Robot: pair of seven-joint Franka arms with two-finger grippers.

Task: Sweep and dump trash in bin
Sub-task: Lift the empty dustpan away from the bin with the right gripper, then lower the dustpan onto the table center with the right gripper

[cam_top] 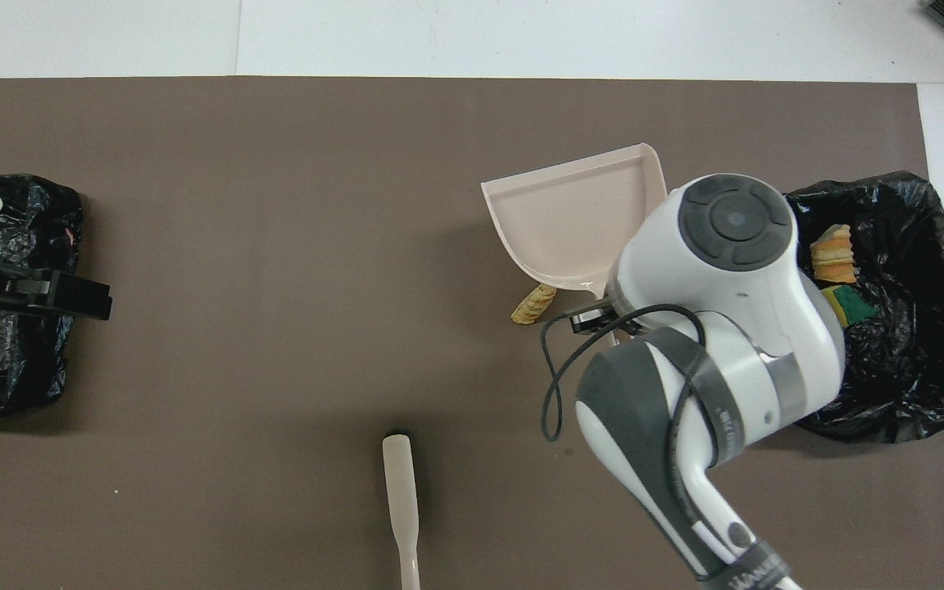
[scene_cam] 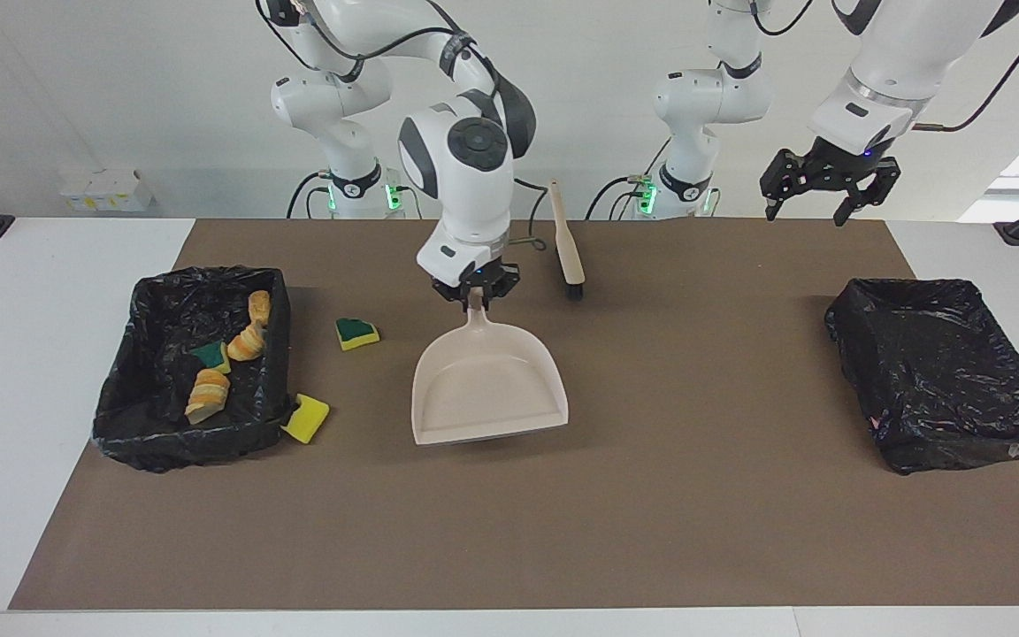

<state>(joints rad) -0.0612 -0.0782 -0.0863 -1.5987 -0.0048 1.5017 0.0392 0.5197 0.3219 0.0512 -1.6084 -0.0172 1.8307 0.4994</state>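
Observation:
My right gripper (scene_cam: 476, 296) is shut on the handle of the beige dustpan (scene_cam: 487, 389), which hangs empty over the middle of the mat. A pale beige chunk of trash (cam_top: 534, 303) peeks out from under the pan's handle end in the overhead view; the pan hides it in the facing view. A green-backed sponge (scene_cam: 356, 333) and a yellow sponge (scene_cam: 307, 418) lie on the mat beside the black-lined bin (scene_cam: 147, 433) at the right arm's end. Several scraps (scene_cam: 207, 389) lie in that bin. My left gripper (scene_cam: 828, 190) waits open, high over the left arm's end of the table.
The beige brush (scene_cam: 567, 248) lies on the mat close to the robots, its handle pointing toward them. A second black-lined bin (scene_cam: 943, 372) stands at the left arm's end. A brown mat (scene_cam: 651, 513) covers the table.

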